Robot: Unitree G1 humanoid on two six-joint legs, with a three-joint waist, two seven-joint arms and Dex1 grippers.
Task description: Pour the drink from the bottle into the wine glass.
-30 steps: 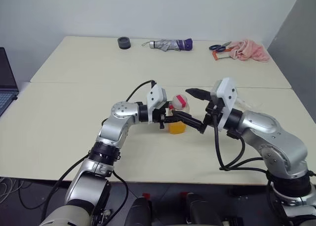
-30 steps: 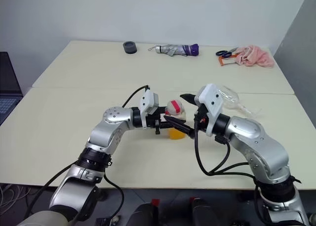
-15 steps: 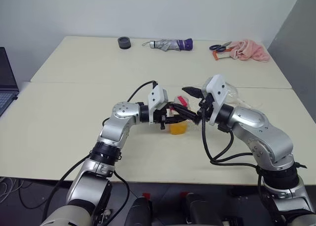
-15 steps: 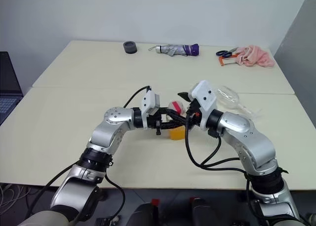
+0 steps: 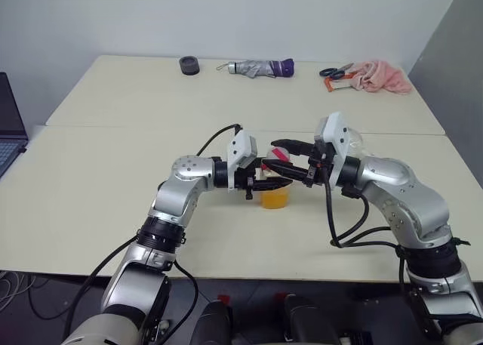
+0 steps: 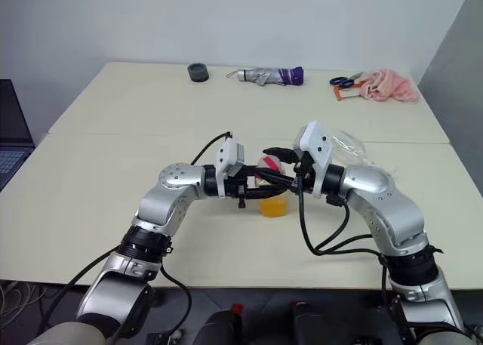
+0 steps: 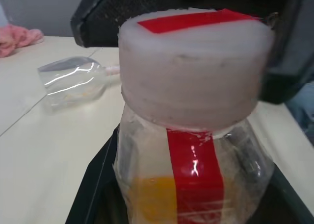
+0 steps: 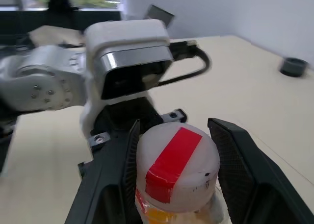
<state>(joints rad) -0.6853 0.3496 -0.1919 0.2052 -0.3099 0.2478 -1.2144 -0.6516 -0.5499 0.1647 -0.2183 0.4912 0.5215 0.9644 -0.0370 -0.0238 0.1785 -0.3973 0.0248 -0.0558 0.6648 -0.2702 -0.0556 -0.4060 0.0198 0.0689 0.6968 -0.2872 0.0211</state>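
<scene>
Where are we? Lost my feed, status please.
Left gripper shut on bottle. Right gripper fingers around cap, still closing. Wine glass lying on its side behind.

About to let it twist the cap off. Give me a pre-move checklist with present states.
1. Left gripper shut on the bottle: ok.
2. Bottle upright on the table: ok.
3. Right gripper straddling the cap: ok; firm contact: cannot tell.
4. Cap still on: ok.
5. Wine glass upright for pouring: not ok, it lies on its side.
6. Drink well below the neck: ok.
</scene>
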